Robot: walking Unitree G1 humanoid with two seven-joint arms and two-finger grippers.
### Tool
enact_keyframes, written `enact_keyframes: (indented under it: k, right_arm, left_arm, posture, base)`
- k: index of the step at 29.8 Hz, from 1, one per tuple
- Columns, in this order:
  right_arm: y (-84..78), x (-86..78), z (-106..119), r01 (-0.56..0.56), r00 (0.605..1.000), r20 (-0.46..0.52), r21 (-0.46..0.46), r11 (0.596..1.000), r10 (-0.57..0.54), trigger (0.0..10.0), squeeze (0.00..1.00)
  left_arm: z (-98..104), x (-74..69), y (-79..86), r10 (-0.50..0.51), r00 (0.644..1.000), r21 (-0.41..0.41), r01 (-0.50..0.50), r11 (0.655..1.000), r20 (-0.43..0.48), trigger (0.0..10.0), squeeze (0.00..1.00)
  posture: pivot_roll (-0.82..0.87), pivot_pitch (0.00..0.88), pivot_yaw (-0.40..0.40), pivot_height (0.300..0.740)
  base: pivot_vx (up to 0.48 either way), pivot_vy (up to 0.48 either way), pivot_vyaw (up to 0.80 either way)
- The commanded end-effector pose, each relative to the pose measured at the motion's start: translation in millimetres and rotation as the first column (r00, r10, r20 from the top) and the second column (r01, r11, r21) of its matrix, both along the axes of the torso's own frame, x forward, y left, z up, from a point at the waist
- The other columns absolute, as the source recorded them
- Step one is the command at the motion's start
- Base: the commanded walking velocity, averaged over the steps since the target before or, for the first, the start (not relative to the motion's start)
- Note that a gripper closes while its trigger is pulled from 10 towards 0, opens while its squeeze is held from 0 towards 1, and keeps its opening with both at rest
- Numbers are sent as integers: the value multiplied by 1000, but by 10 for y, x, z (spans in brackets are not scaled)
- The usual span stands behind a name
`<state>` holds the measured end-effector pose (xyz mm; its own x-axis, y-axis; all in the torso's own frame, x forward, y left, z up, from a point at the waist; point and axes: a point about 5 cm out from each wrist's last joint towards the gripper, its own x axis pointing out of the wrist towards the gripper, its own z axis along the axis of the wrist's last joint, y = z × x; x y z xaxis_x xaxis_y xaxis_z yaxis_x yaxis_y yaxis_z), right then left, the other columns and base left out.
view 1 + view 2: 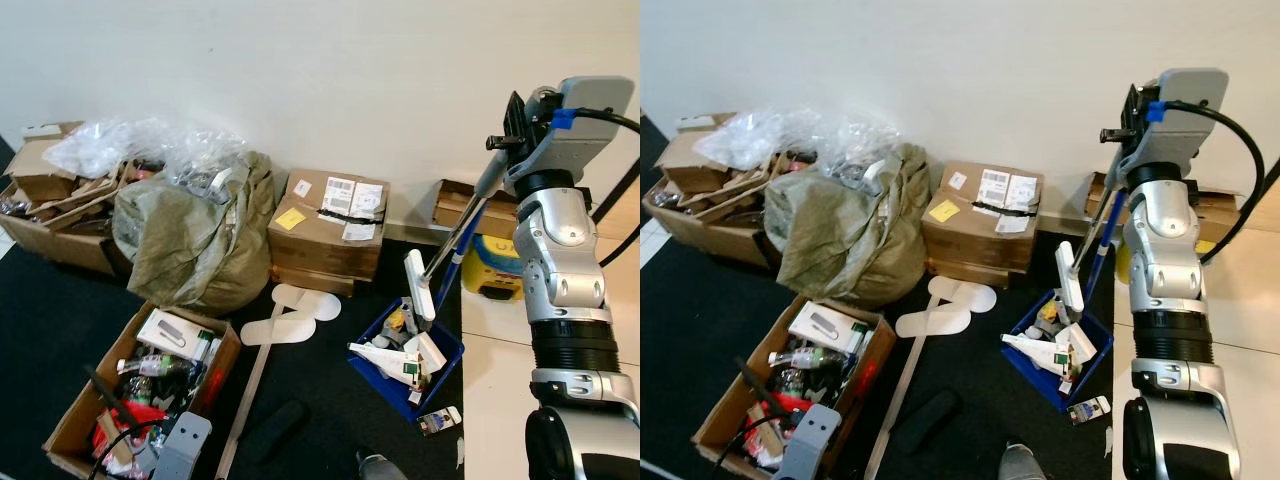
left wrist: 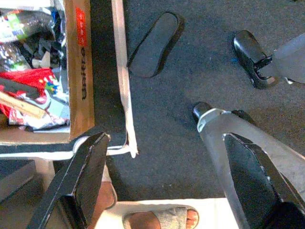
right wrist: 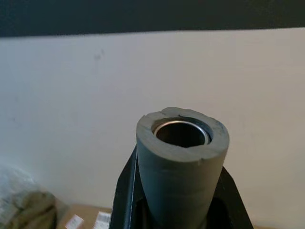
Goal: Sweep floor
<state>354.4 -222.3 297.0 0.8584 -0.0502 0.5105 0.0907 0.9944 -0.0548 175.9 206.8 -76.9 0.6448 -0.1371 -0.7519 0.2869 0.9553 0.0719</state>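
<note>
The right pincer point(image 1: 515, 135) is holding the broom handle point(image 1: 470, 215) tight at 2 o'clock; the left pincer point(image 2: 162, 181) is hanging wide. Next, probably sweeping toward the blue dustpan point(image 1: 400, 375).

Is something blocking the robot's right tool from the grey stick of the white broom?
No, nothing. The right tool is clamped on the grey handle, whose pole runs down to the white broom head.
</note>
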Motion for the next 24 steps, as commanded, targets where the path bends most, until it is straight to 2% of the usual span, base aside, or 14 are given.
enact_keyframes:
  k: [1, 5, 6, 8, 9, 11, 12, 13, 14, 16, 18, 20, 22, 24]
  right_arm:
    - [81, -78, 270, -75, 991, 115, 18, 997, 73, 10000, 0]
    - [138, -72, 313, -239, 969, 93, 111, 965, 229, 10000, 0]
    - [138, -72, 313, -239, 969, 93, 111, 965, 229, 10000, 0]
    - [217, -33, 132, -337, 940, -4, 164, 927, 343, 10000, 0]
    - [217, -33, 132, -337, 940, -4, 164, 927, 343, 10000, 0]
    - [319, -64, -134, -428, 882, -113, 216, 877, 458, 10000, 0]
    - [319, -64, -134, -428, 882, -113, 216, 877, 458, 10000, 0]
    - [401, -187, -383, -532, 786, -216, 245, 811, 580, 10000, 0]
    - [401, -187, -383, -532, 786, -216, 245, 811, 580, 10000, 0]
    - [412, -286, -528, -582, 724, -290, 228, 780, 626, 10000, 0]
    - [396, -332, -586, -600, 700, -332, 207, 773, 632, 10000, 0]
    - [396, -332, -586, -600, 700, -332, 207, 773, 632, 10000, 0]
    - [338, -346, -666, -581, 695, -386, 195, 790, 607, 10000, 0]
    - [121, -351, -850, -474, 702, -506, 195, 859, 502, 10000, 0]
  left_arm:
    - [-59, -109, 6, 19, 999, 0, -19, 1000, -48, 10000, 0]
    - [-57, -89, 2, 32, 998, 2, -32, 999, -51, 10000, 0]
    - [-57, -89, 2, 32, 998, 2, -32, 999, -51, 10000, 0]
    - [-50, -64, 8, 63, 997, 4, -63, 998, -49, 10000, 0]
    - [-50, -64, 8, 63, 997, 4, -63, 998, -49, 10000, 0]
    - [-32, -18, 18, 87, 995, 2, -87, 996, -39, 10000, 0]
    - [-32, -18, 18, 87, 995, 2, -87, 996, -39, 10000, 0]
    - [-5, 43, 22, 98, 995, -2, -98, 995, -27, 10000, 0]
    - [-5, 43, 22, 98, 995, -2, -98, 995, -27, 10000, 0]
    - [18, 92, 18, 99, 995, -5, -100, 995, -16, 10000, 0]
    - [30, 117, 14, 98, 995, -8, -98, 995, -9, 10000, 0]
    - [30, 117, 14, 98, 995, -8, -98, 995, -9, 10000, 0]
    - [38, 136, 5, 97, 995, -10, -97, 995, -4, 10000, 0]
    - [54, 176, -14, 97, 995, -14, -97, 995, 6, 10000, 0]
  posture:
    - [-89, 132, 80, 740]
    - [-102, 106, 77, 740]
    - [-102, 106, 77, 740]
    - [-108, 78, 74, 740]
    - [-108, 78, 74, 740]
    - [-110, 64, 74, 740]
    - [-110, 64, 74, 740]
    - [-120, 43, 80, 740]
    - [-120, 43, 80, 740]
    - [-128, 34, 84, 740]
    - [-130, 34, 86, 740]
    - [-130, 34, 86, 740]
    - [-138, 25, 88, 740]
    - [-150, 20, 88, 740]
  base:
    - [0, 0, 0]
    - [0, 0, 0]
    - [0, 0, 0]
    - [0, 0, 0]
    - [0, 0, 0]
    - [0, 0, 0]
    - [0, 0, 0]
    - [0, 0, 0]
    - [0, 0, 0]
    - [0, 0, 0]
    - [0, 0, 0]
    - [0, 0, 0]
    - [0, 0, 0]
    - [0, 0, 0]
